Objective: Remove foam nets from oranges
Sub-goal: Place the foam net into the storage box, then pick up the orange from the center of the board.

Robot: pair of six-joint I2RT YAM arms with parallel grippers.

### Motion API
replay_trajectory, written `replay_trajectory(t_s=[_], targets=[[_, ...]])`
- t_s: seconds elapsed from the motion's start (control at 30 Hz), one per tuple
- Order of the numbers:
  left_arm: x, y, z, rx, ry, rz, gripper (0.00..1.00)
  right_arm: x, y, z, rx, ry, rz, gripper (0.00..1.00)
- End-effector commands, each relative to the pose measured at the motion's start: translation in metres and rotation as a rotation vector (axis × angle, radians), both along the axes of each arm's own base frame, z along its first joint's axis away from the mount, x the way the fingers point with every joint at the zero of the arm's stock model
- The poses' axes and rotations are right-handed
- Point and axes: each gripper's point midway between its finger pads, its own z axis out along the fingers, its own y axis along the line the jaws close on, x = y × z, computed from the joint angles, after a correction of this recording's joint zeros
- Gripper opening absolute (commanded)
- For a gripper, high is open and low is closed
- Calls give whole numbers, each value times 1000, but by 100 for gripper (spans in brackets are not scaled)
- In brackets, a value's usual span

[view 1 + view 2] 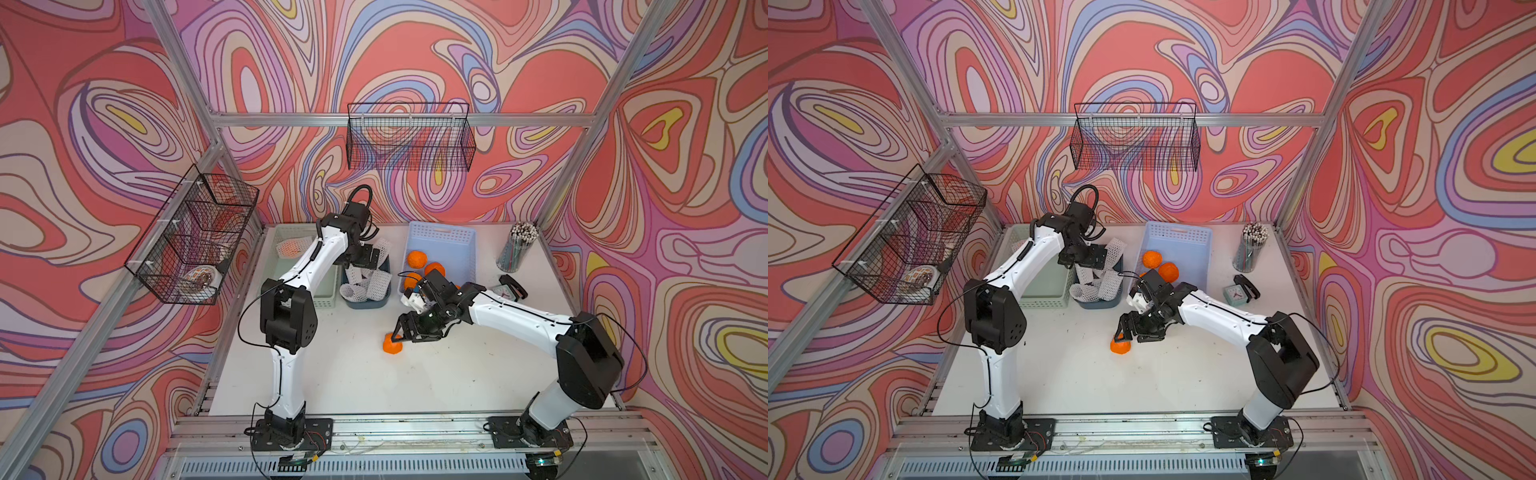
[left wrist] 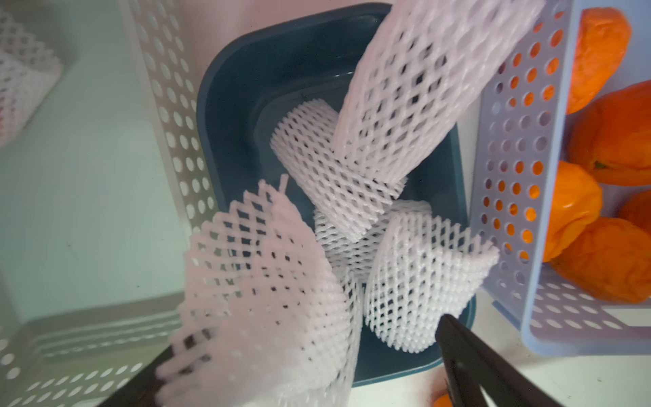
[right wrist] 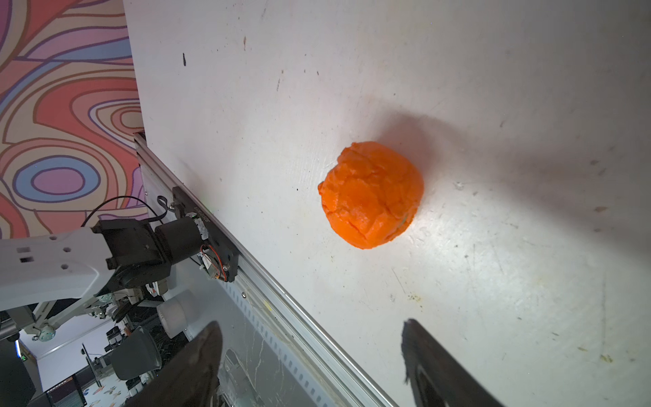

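Foam nets show from left wrist, not right.

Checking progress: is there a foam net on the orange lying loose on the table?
No: in the right wrist view the orange lies bare on the white table, with no mesh around it.
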Motion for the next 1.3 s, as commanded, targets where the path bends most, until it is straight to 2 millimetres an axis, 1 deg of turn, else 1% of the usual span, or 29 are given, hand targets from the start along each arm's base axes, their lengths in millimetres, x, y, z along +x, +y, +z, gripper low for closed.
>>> replay_trajectory(t_s=[0.0,0.07,0.2,0.27,0.33,0.43,0.53,0.63,0.73,0.8,0.97,1.0,1.07,1.17,1.27], targets=[[-4,20,5,140,-5,-25,100,4,0,5,-4,-28,3,82],[-10,21,3,159,12,-43,100,5,0,5,-11,-32,6,82],[-25,21,4,137,32,-57,100,8,2,5,-12,-41,14,82],[-34,14,3,91,50,-79,100,9,3,4,-14,-41,17,82],[-39,11,6,56,49,-71,100,10,4,3,-14,-41,20,82],[-40,7,21,1,-1,-42,100,12,5,3,-18,-41,23,82],[-38,4,42,-67,-50,-5,100,13,7,0,-18,-38,26,82],[-37,3,69,-148,-115,36,100,13,6,-5,-24,-31,19,82],[-38,1,96,-206,-204,42,100,14,10,-5,-4,-26,13,82],[-45,-1,114,-253,-266,30,100,14,10,-8,-12,-16,13,81],[-66,3,149,-354,-392,37,100,9,18,-21,-68,-7,39,81],[-72,5,154,-375,-411,41,100,9,19,-33,-100,9,45,81],[-83,6,162,-411,-438,42,100,10,20,-41,-136,14,46,82],[-102,10,169,-448,-464,46,100,15,20,-51,-189,15,40,82],[-122,22,167,-432,-471,83,100,16,21,-59,-220,20,49,82]])
